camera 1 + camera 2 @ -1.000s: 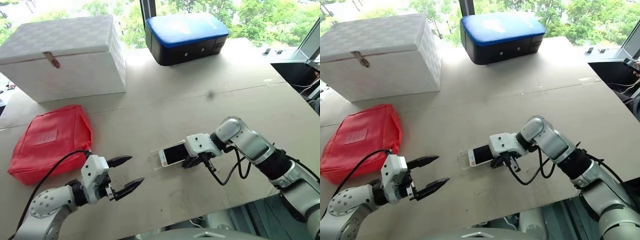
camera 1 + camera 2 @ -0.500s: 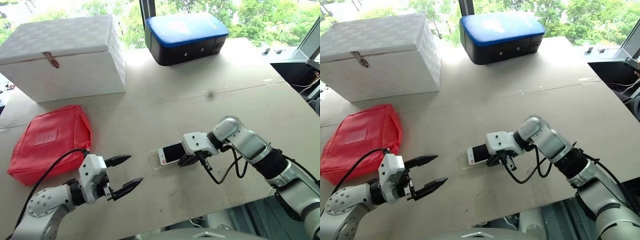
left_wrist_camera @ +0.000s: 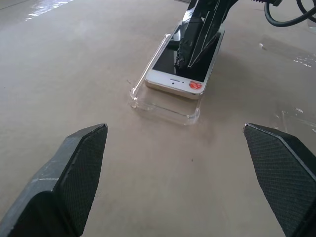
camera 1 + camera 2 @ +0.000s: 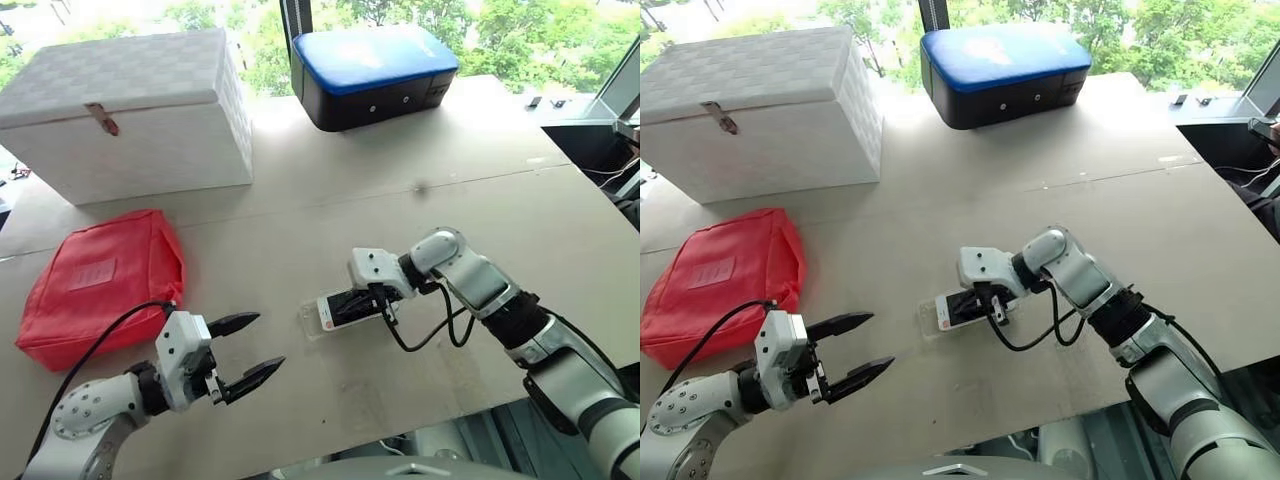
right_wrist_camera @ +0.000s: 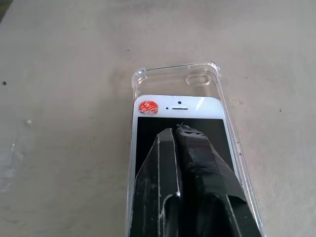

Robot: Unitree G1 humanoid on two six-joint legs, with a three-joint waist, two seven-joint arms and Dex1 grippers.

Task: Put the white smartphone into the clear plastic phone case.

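- Two end effectors are over the table (image 4: 330, 200), which is covered with a pale beige board.
- The right end effector (image 5: 178, 129) has its two black fingers pressed together, holding nothing between them. Their tips rest on the black screen of the white smartphone (image 3: 185, 74), pointing toward the robot's left.
- The white smartphone lies flat, screen up, near the front edge of the table and about midway between its left and right edges. It has a small red round sticker (image 5: 146, 106) on the white bezel, at the end which points to the left edge.
- The clear plastic phone case (image 3: 165, 106) lies under the phone, open side up. The phone is inside the long rims but is not fully seated: one end of the case, the end with the camera cut-out (image 5: 199, 79), sticks out past the phone's stickered end.
- The left end effector (image 4: 243, 350) has its fingers wide apart and holds nothing. It hovers above the table near the front edge, a short way to the left of the case and not touching it, with the tips aimed toward the phone.
- One red soft pouch (image 4: 100, 280) lies by the left edge of the table.
- One white woven box (image 4: 130, 110) with a closed lid stands at the far left corner.
- One case with a blue top and black sides (image 4: 372, 72) stands at the far edge.
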